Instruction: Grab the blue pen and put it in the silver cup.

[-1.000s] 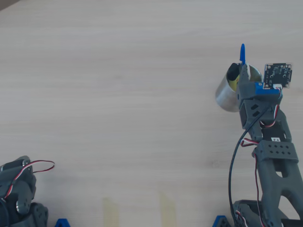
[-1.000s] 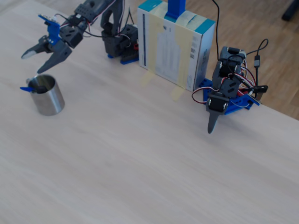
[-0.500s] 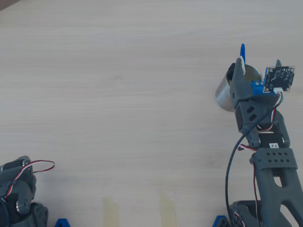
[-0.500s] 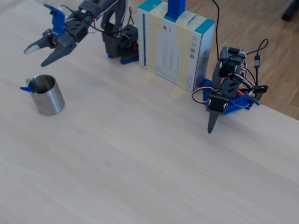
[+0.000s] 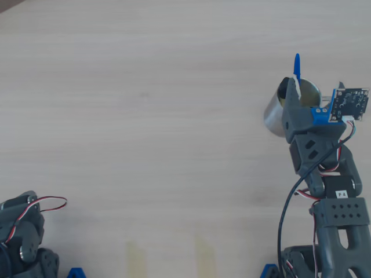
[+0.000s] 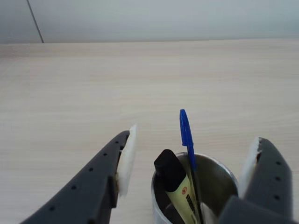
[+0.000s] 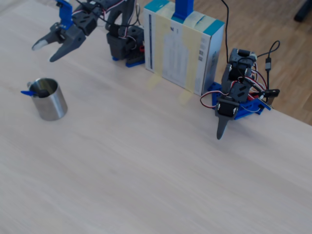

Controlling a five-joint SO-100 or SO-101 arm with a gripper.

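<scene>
Wrist view: thin blue-capped pen (image 6: 186, 133) leans at 12 o'clock inside the shiny cylindrical steel cup (image 6: 219, 179). Grey pincer (image 6: 187, 163) gapes wide, empty, over pale wood-grain desk (image 6: 93, 84).

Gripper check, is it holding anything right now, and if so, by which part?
Nothing. The gripper is open and empty above the table; the blue pen stands in the silver cup.

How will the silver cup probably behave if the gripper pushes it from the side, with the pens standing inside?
The silver cup looks smooth and shiny, so it would likely slide on the wooden table rather than grip. The blue pen and yellow marker lean over one rim, so it may tip that way. It looks thin-walled, probably light.
</scene>
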